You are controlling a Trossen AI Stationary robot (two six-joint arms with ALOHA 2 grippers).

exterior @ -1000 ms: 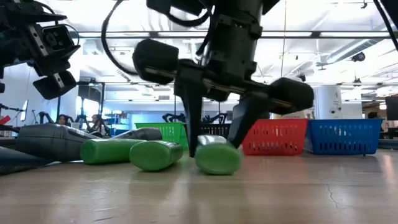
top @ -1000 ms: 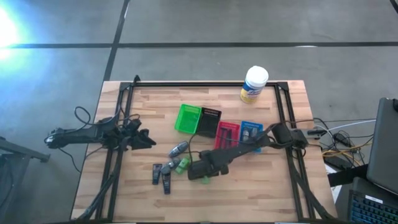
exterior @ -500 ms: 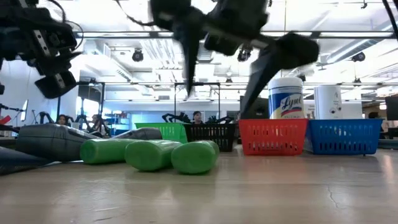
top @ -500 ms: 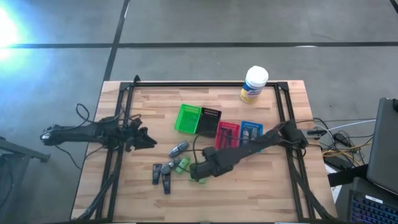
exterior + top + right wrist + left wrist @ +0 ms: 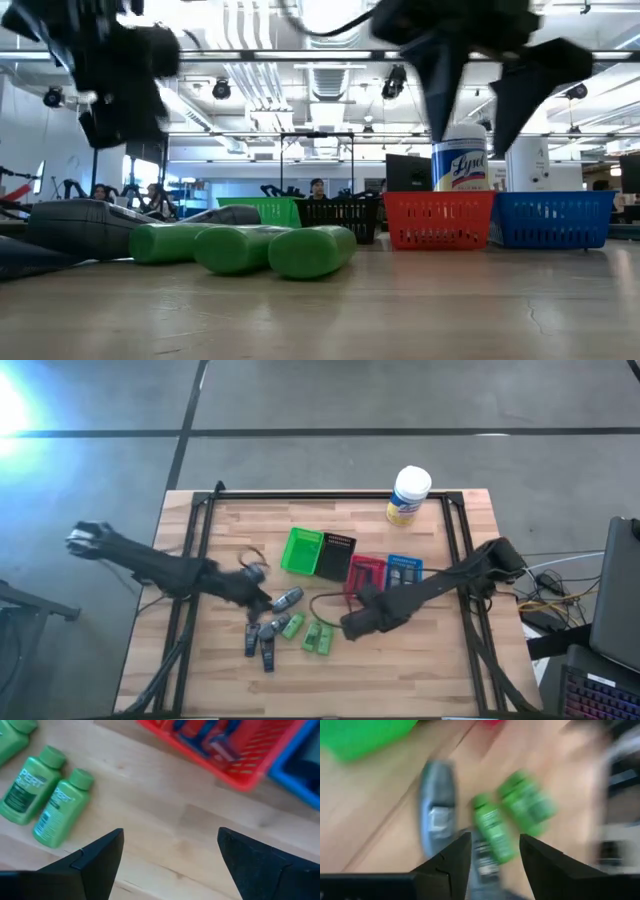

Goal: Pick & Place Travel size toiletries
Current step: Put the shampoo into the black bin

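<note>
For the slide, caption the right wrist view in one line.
Open right gripper hovers empty over the wooden table, two green bottles lying side by side and a red mesh bin beyond it.

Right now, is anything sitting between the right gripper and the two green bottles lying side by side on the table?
Nothing visible. The right gripper is open and empty over bare wood, and the two green bottles lie apart from it on the table with clear boards between. The red bin lies off the other way.

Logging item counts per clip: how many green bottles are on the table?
3: a side-by-side pair below the black bin, and one to their left beside the grey tubes. None seems hidden.
</note>
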